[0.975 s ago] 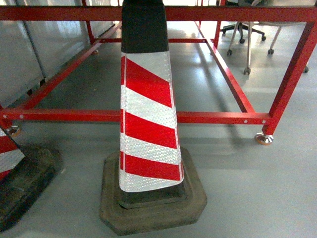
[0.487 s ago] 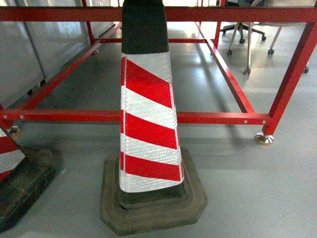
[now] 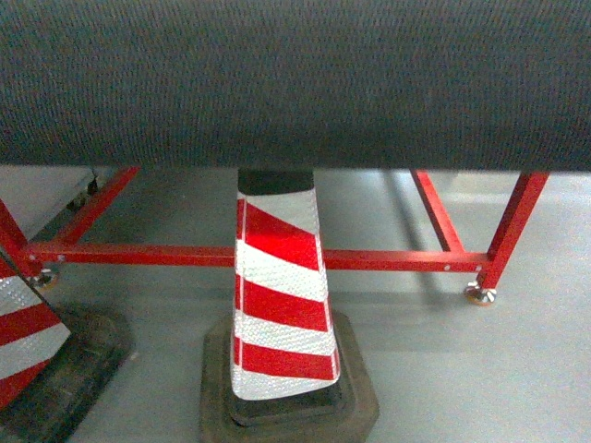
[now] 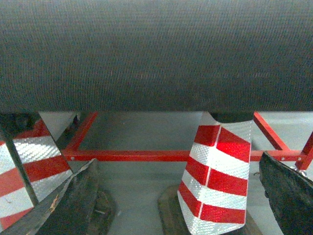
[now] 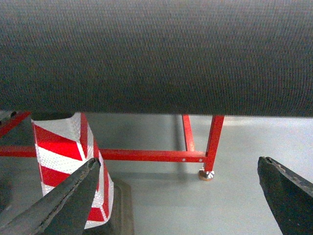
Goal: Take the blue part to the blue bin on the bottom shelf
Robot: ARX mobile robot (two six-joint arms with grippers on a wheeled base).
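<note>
A broad dark textured surface fills the top of all three views, its underside edge cutting straight across, and right below it stands the red-and-white striped traffic cone, my landmark here. The cone sits upright on its dark rubber base on the grey floor, its black top tucked up under the dark surface. Just behind the cone runs the red metal frame, a horizontal rail crossing at mid-cone height, with an upright leg to the cone's right ending in a round foot. To the cone's left, at the picture's edge, a second striped cone leans into view on its own dark base. From the left wrist view the left gripper shows its two dark jaws spread wide apart, cone between them in the distance, nothing held. From the right wrist view the right gripper is the same: jaws wide apart, bare floor between them, cone behind the left jaw, nothing gripped. The blue part, the blue bin and the bottom shelf appear in none of these views, so I cannot tell where they are.
</note>
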